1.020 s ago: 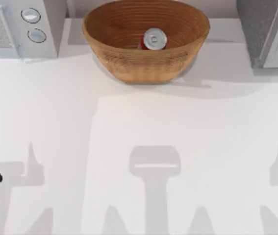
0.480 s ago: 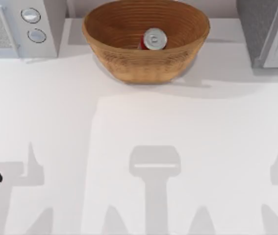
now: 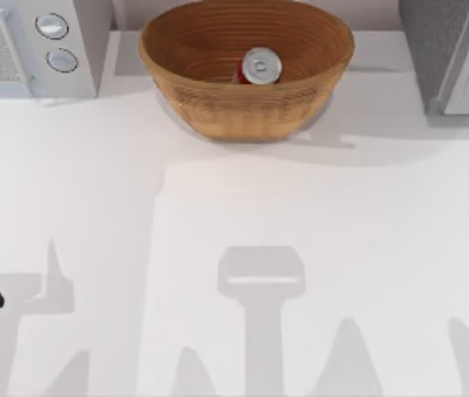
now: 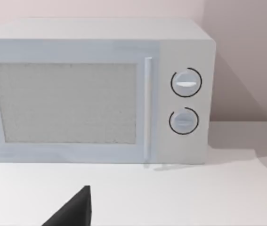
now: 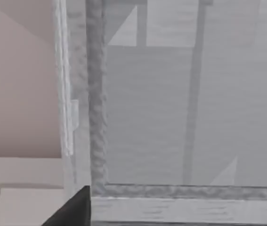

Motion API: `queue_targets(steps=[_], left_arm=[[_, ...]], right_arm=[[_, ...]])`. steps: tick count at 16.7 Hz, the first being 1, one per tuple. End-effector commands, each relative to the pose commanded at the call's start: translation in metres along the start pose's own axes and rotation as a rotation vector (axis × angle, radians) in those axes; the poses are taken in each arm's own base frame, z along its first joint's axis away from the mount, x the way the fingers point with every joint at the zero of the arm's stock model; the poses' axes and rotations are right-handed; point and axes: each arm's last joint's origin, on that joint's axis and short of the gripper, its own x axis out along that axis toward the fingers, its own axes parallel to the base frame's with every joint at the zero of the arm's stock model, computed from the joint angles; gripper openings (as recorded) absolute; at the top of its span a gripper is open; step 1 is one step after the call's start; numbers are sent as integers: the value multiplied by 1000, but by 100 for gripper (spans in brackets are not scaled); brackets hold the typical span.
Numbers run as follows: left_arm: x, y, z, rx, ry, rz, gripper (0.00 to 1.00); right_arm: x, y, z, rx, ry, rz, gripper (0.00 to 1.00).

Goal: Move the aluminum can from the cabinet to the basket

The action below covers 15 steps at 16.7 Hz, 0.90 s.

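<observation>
Jaws' state I cannot tell on either arm; small red aluminum can [image 3: 259,67] sits inside round golden-brown wicker basket [image 3: 217,112], so retreat clear.

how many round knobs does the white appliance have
2. Both sit on the white appliance, right of its door: the upper knob directly above the lower knob. Its other sides are hidden.

White table [image 3: 217,215]: basket [image 3: 217,107], microwave [image 3: 19,50], cabinet [image 3: 437,50]
</observation>
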Motion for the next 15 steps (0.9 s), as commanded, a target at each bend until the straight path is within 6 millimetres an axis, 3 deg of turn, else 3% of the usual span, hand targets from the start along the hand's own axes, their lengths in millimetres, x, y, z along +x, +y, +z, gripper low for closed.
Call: queue_targets(steps=[5, 10, 15], left_arm=[[0, 0, 0, 0, 0, 0, 100], [0, 0, 0, 0, 0, 0, 100], [0, 0, 0, 0, 0, 0, 100]], right_arm=[[25, -65, -4, 3, 25, 1, 100], [23, -129, -30, 17, 42, 3, 100], [13, -154, -44, 19, 43, 5, 100]])
